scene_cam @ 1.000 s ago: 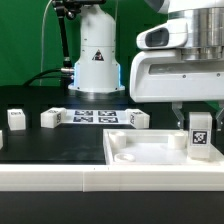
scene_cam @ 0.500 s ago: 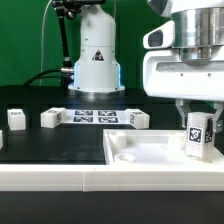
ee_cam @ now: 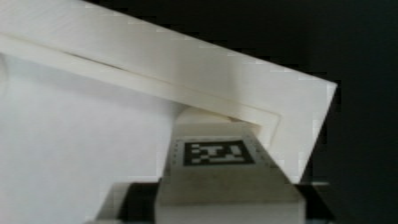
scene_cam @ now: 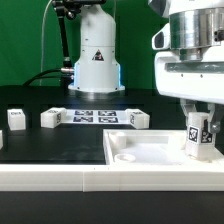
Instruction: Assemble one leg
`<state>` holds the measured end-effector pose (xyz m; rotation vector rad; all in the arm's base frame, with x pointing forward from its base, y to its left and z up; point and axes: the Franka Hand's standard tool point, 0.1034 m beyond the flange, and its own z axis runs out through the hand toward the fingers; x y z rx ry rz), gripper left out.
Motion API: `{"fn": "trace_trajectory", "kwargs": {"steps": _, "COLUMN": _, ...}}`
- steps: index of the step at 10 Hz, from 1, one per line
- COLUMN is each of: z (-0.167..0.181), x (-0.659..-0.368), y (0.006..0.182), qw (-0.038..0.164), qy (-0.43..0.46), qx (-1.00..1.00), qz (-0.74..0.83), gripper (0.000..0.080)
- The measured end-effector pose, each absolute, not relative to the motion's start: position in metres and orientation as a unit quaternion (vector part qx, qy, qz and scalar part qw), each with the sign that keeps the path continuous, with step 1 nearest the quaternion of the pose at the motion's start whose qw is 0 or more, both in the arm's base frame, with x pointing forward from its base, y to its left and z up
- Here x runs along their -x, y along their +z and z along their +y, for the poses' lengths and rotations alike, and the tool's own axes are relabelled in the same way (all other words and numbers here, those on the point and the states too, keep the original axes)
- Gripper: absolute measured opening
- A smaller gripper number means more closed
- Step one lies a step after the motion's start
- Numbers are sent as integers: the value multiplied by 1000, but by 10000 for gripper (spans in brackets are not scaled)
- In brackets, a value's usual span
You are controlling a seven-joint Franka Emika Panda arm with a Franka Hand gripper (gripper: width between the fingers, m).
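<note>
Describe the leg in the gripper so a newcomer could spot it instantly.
Find the large white panel in the foreground. Near its edge on the exterior view's right, the leg is upright in the gripper. The other small blocks sit loose on the table behind.

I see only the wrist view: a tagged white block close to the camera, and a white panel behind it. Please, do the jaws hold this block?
Observer: Yes. In the exterior view the jaws are shut on the leg, one at each side.
Operator: Where is it, relative to the panel?
Observer: Over the panel's end on the exterior view's right; whether they touch, I cannot judge.
Operator: Are other blocks around?
Observer: Three: one block far on the exterior view's left, and a second block and a third block at the two ends of the marker board.
</note>
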<state>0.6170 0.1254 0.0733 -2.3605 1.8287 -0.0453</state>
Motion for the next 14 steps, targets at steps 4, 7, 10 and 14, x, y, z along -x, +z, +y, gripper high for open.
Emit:
{"fn": "trace_trajectory", "kwargs": {"steps": 4, "z": 124, "x": -620, "y": 77, "qw": 71, "qy": -15, "qx": 867, "qz": 494, "gripper": 637}}
{"fn": "trace_trajectory", "kwargs": {"steps": 7, "z": 124, "x": -619, "y": 76, "qw": 60, "qy": -17, "qx": 935, "qz": 348, "gripper": 647}}
{"fn": "trace_trajectory", "kwargs": {"steps": 10, "z": 124, "x": -617, "y": 74, "qw": 40, "qy": -19, "qx": 976, "qz": 213, "gripper": 648}}
{"fn": "trace_trajectory", "kwargs": {"steps": 14, "z": 127, "x": -617, "y": 75, "qw": 19, "qy": -17, "qx": 995, "qz": 96, "gripper": 648}}
